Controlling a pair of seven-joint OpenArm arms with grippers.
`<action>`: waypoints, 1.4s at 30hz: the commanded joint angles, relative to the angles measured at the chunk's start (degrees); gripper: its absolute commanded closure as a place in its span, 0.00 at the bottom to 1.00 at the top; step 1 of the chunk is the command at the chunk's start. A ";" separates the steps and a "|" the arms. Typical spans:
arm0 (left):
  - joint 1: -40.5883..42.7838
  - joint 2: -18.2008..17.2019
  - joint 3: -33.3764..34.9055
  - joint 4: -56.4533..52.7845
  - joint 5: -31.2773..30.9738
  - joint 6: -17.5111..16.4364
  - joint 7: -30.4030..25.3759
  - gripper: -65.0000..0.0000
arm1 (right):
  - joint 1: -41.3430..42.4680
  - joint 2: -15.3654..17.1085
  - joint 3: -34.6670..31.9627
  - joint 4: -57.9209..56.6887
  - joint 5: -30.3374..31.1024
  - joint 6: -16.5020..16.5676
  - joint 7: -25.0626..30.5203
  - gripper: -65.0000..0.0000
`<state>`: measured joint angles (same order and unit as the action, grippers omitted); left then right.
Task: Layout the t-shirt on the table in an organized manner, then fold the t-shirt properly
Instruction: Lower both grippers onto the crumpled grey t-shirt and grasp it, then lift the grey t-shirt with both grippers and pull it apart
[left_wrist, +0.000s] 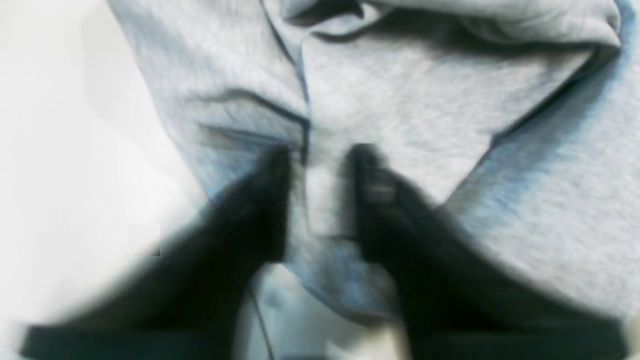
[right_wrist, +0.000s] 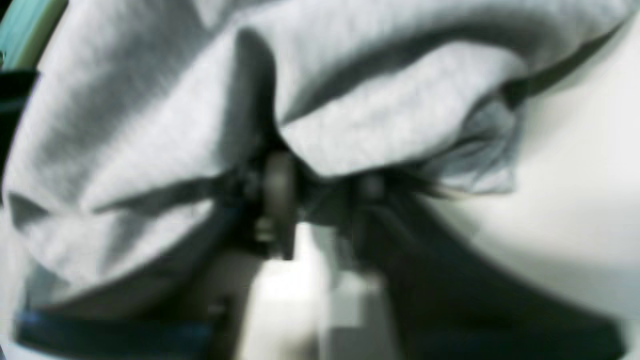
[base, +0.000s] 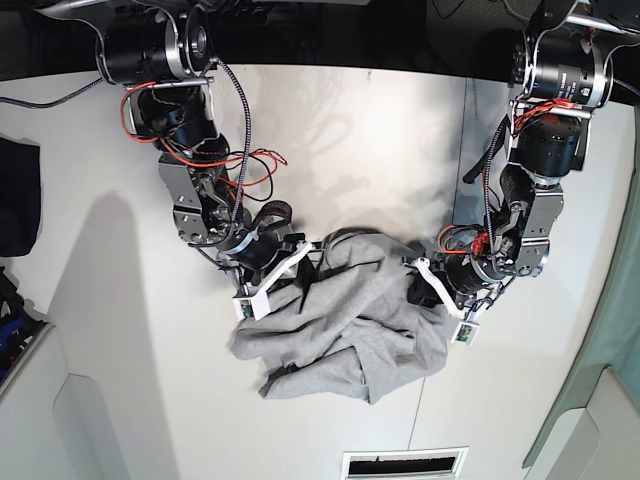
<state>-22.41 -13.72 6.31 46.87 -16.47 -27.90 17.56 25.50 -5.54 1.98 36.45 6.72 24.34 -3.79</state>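
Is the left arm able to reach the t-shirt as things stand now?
Yes, it seems so: the left tool is already at the crumpled t-shirt, with a fold of grey cloth between its fingers and nothing blocking it.

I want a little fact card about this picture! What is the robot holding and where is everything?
thing being handled: t-shirt, grey, crumpled in a heap
shirt laid flat: not yet
where it sits: on the white table, between the two arms
left gripper: closed on a fold of the shirt
right gripper: closed on bunched shirt cloth at its edge
other thing: dark cloth at the table's side, apart from the shirt
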 joint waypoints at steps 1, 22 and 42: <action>-1.55 -0.31 -0.15 0.98 -0.57 -1.46 -0.31 0.98 | 1.62 -0.22 0.04 0.74 -0.44 0.37 2.38 0.92; 8.15 -15.72 -4.35 58.62 -10.19 0.70 21.92 1.00 | -12.50 13.64 0.50 67.60 10.73 7.96 -19.58 1.00; 9.79 -15.82 -27.54 72.78 -18.93 -1.29 26.62 1.00 | -9.46 23.93 29.79 73.61 28.85 7.61 -24.39 1.00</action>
<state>-11.81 -28.58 -20.84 118.85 -35.20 -29.32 45.63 14.79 17.34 31.42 108.97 34.50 32.01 -30.06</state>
